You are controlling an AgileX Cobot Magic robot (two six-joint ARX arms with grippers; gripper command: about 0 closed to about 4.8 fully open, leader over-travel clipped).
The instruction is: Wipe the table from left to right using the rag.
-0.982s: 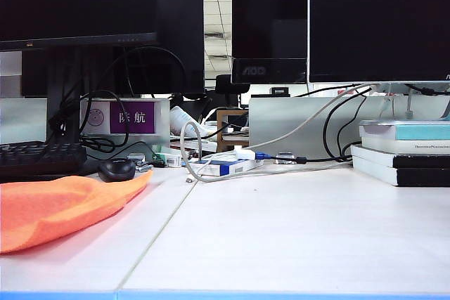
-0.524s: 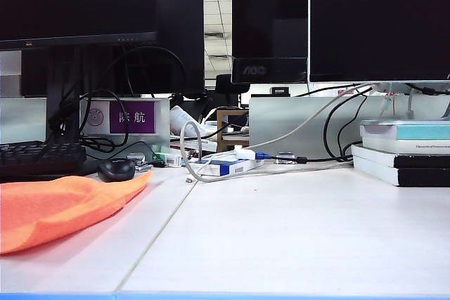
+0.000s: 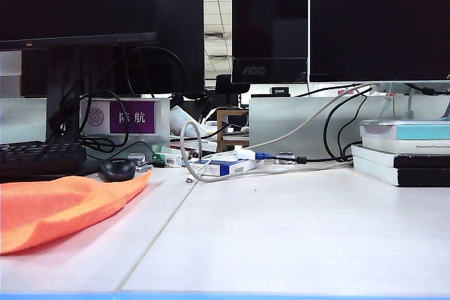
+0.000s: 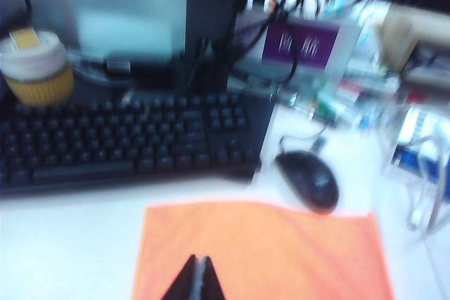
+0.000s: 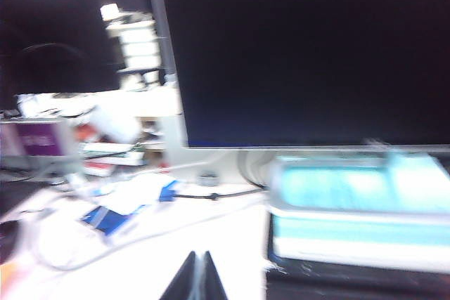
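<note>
Rag [image 3: 60, 205] lies on the left part of the worktop [image 3: 281, 230], bright orange, rumpled, one corner reaching toward the black mouse [image 3: 117, 169]. Worktop is white, with thin seams between panels and a light blue front edge.

My left gripper [image 4: 195, 277] hangs over the near edge of the rag, fingertips pressed together, nothing between them. Whether the tips touch the cloth I cannot tell; that wrist picture is blurred. Beyond the rag in the same view: mouse just past its far edge, black keyboard [image 4: 126, 138] beside the mouse, a cup [image 4: 34, 67] with a yellow sleeve and pale lid behind the keyboard, a purple sign [image 4: 302, 43] further back.

My right gripper [image 5: 195, 275] is also closed tip to tip and empty. It sits over bare white worktop on the right side, near a stack of books [image 5: 358, 209] with a light blue top cover. A large dark monitor [image 5: 302, 54] fills the view above it. White cable [image 5: 112, 240] loops across the surface near a small blue and white box [image 5: 105, 217]. This picture is blurred too.

Neither arm shows in the exterior view. That view has dark monitors along the back, tangled cables, the purple sign with white characters, and the book stack at far right.
</note>
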